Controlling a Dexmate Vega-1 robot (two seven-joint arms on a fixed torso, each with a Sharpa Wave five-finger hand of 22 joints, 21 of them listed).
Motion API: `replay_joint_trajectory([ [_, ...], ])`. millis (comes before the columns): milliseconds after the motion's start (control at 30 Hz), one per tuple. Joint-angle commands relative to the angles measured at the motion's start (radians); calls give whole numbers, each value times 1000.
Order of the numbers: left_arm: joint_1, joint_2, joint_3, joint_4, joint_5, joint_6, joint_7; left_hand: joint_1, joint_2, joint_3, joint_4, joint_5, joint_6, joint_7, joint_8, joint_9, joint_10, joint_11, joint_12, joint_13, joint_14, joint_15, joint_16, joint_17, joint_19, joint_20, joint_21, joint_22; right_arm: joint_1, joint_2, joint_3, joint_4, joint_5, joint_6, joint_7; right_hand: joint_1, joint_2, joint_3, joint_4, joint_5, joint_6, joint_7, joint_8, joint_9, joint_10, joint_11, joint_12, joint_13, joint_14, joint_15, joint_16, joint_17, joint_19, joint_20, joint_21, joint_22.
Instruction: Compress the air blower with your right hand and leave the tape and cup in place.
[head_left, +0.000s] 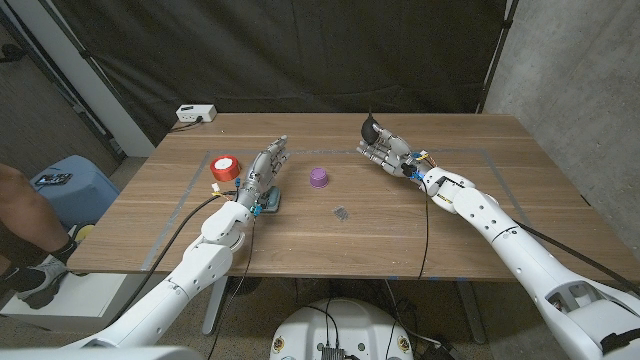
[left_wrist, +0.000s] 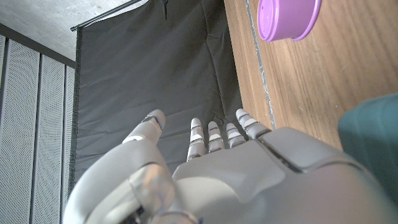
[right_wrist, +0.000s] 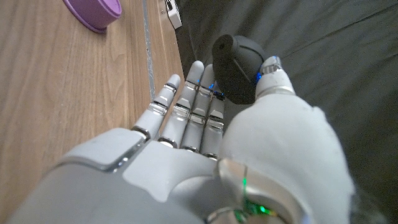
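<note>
The black air blower (head_left: 372, 128) is lifted above the table's far right part, gripped by my right hand (head_left: 388, 152). In the right wrist view the thumb presses its rounded bulb (right_wrist: 238, 66) against the fingers (right_wrist: 189, 109). The red tape roll (head_left: 223, 166) lies on the table's left side. The purple cup (head_left: 320, 177) stands upside down near the middle, also seen as the cup (right_wrist: 96, 12) and the cup (left_wrist: 289, 17) in the wrist views. My left hand (head_left: 262, 172) reaches forward between tape and cup, fingers (left_wrist: 211, 134) straight and apart, holding nothing.
A teal pad (head_left: 269, 203) lies by my left wrist, seen again as the pad (left_wrist: 372, 146). A white power strip (head_left: 195, 114) sits at the far left corner. A blue stool (head_left: 65, 181) and a person's leg (head_left: 22, 212) are left of the table. A small dark speck (head_left: 342, 212) lies mid-table.
</note>
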Motion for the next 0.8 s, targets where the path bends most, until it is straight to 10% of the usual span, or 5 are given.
replay_joint_trajectory([
  [33, -7, -1, 0, 10, -7, 1, -11, 10, 0, 1, 6, 7, 9, -2, -4, 3, 7, 3, 1, 2, 3, 2, 0, 3, 0, 5, 0, 5, 9, 12, 1, 20, 5, 1, 25, -11, 0, -5, -1, 1, -17, 8, -10, 2, -16, 4, -5, 4, -15, -20, -9, 4, -11, 3, 1, 4],
  [800, -14, 15, -7, 20, -16, 6, -36, 10, 0, 1, 6, 7, 11, -2, -4, 3, 9, 3, 2, 2, 3, 3, 0, 3, 0, 5, 0, 5, -2, 34, 1, 31, 9, 18, 36, -18, 3, -10, -4, 2, -35, 10, -10, 0, -35, 10, -15, 10, -24, -14, -14, 5, -20, 9, 1, 4],
])
